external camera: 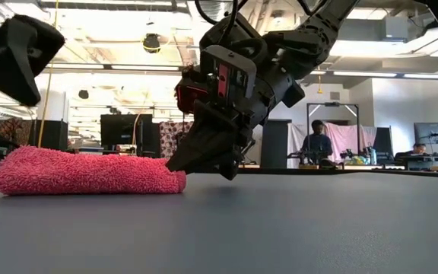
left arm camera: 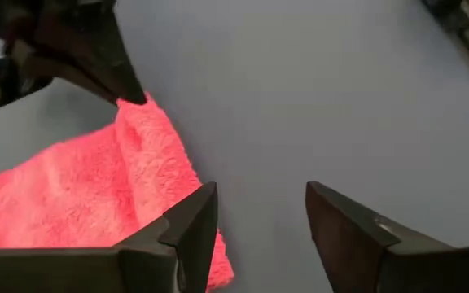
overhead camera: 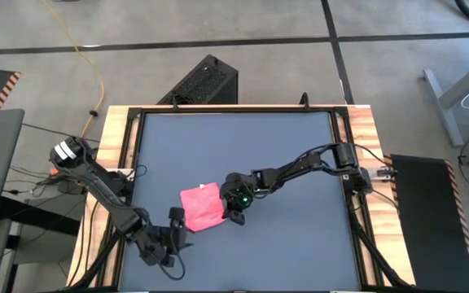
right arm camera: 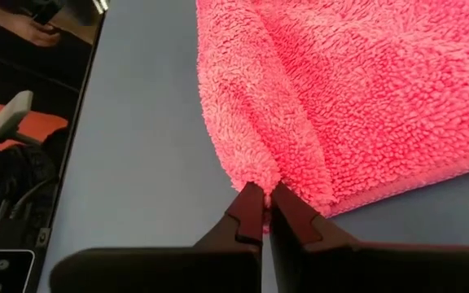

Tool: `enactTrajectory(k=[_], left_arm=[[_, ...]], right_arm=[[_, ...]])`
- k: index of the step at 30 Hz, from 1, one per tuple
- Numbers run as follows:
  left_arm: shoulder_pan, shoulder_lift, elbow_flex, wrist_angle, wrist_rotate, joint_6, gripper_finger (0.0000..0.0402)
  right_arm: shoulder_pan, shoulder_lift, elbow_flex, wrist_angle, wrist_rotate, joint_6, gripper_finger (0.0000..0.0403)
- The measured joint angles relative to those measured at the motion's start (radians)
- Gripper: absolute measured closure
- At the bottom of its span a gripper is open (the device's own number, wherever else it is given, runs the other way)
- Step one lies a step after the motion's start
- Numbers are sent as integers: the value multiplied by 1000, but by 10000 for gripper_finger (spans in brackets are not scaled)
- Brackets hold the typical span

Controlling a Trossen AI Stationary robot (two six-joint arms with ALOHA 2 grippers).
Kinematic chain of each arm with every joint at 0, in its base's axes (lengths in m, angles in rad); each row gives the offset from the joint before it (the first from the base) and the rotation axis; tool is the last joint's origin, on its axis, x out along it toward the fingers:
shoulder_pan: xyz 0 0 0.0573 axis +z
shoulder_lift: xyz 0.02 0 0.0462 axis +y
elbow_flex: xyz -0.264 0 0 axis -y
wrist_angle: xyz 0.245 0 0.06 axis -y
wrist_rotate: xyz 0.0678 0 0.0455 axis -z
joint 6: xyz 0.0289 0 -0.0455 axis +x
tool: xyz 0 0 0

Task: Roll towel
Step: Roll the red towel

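Right wrist view: towel (right arm camera: 365,98) corner pinched by right gripper (right arm camera: 265,213). Left gripper (left arm camera: 259,216) held released near towel's left edge.

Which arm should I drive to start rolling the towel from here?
Left, most likely. The right pincer is already closed on the towel at its corner, low on the table. The left pincer is open and holds nothing, beside the towel's opposite edge.
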Motion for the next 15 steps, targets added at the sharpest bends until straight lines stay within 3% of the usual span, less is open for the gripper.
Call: enactTrajectory(k=[15], left_arm=[[5,120,0,-91,-73,-61,213]], right_arm=[[-6,0,0,7,-15,-2,376]])
